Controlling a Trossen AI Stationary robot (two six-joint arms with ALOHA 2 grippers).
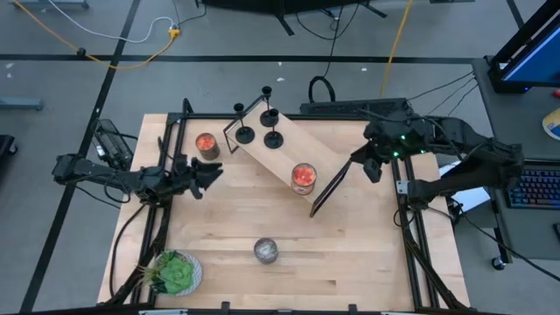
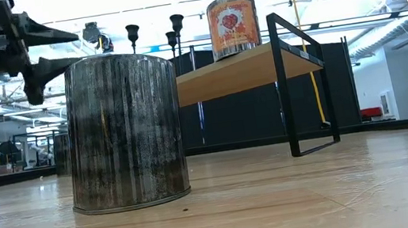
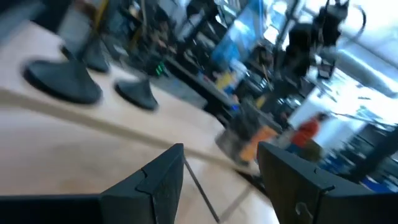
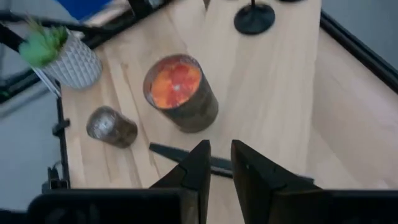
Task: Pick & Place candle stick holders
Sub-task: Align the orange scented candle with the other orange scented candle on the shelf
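The black metal candle stick holders (image 1: 259, 121) with round flat bases and thin stems are standing in a little cluster, three of them, at the far end of a raised light wood shelf (image 1: 278, 157) with a black wire frame, which is sitting diagonally on the wooden bench (image 1: 350, 245). In the low view all three of their tiny cups (image 2: 175, 24) are poking up above the shelf board. One squat orange-red glass jar (image 1: 303, 177) is sitting on the near end of that same shelf, well apart from the holders, and a second orange-red jar (image 1: 206, 144) is on the bench just beside the shelf's far end. A squat silver ribbed jar (image 1: 266, 251) is standing alone near the front of the bench, and a small green plant in a white pot (image 1: 176, 272) is at the front left corner.

The left end effector (image 1: 213, 172) is hovering near the jar on the bench, pointing toward the shelf, fingers (image 3: 155, 180) apart and holding nothing. The right end effector (image 1: 374, 166) is hanging above the right side of the bench near the shelf's black frame leg, its fingers (image 4: 196, 167) nearly together with a thin gap, also empty
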